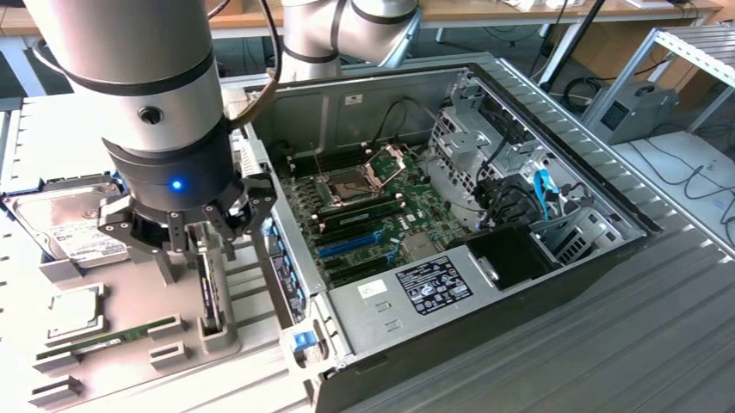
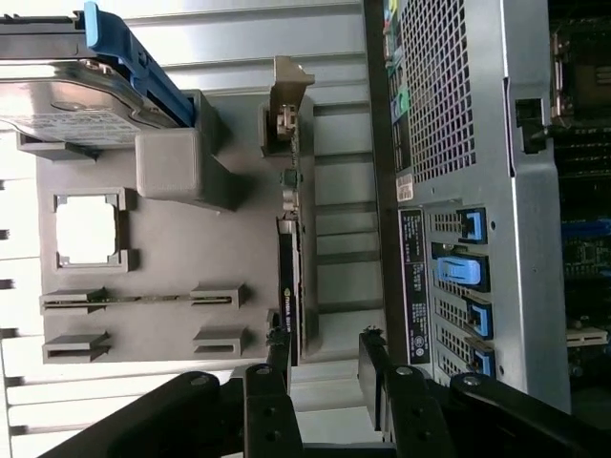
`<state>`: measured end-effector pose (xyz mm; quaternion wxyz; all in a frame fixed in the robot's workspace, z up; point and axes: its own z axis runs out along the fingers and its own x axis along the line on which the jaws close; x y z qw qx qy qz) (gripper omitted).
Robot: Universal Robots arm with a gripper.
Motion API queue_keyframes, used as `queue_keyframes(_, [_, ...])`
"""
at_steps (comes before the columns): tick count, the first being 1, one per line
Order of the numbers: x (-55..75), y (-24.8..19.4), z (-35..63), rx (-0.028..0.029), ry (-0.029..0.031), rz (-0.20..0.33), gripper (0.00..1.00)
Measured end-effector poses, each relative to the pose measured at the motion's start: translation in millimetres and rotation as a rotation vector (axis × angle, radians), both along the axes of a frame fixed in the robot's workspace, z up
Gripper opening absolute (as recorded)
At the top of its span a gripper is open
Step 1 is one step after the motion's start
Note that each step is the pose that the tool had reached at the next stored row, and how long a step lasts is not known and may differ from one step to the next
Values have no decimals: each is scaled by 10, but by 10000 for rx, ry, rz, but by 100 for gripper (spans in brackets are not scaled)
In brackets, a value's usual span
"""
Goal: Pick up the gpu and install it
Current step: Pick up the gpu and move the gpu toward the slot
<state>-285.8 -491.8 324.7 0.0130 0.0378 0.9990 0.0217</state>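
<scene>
**Fingers [image 2: 279, 358] apart at the gpu [image 1: 208, 292], card upright in its fixture [image 1: 219, 340]**

Found the gripper [image 1: 195, 258] low over the grey fixture on the pale surface [image 1: 46, 129], at the exterior view's left of the open computer case [image 1: 379, 340]. Traced the grey arm [image 1: 138, 77] rising straight up from the gripper. Noted both fingers partly open — clamped on nothing. Saw the gpu standing on edge in a slot of the fixture, black face turned sideways, pale metal bracket [image 2: 286, 105] at the end far from the gripper. Placed the card's near end between the two fingers, close against one and well apart from the other; could not tell from the wrist view whether that nearer finger touched it. Counted other parts in the same fixture: a silver hard drive [image 1: 69, 225] with a white label in a blue frame, a square processor chip [image 1: 71, 311] in its nest, a narrow green memory stick [image 1: 124, 332] lying across its holders. Looked into the case and saw the green motherboard [image 1: 379, 215] lying flat, processor socket [image 1: 344, 185] uncovered near its middle, blue slots [image 1: 344, 245] beside it — the gpu outside the case, apart from them. Noticed blue latches [image 2: 460, 272] along the case's rear panel, just beside the fixture in the wrist view.
</scene>
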Motion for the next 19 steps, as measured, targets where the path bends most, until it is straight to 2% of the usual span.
queue_keyframes(7, [-46, 37, -40, 0, 0, -1, 42])
queue_keyframes(19, [-93, 67, -99, 1, 0, -1, 42])
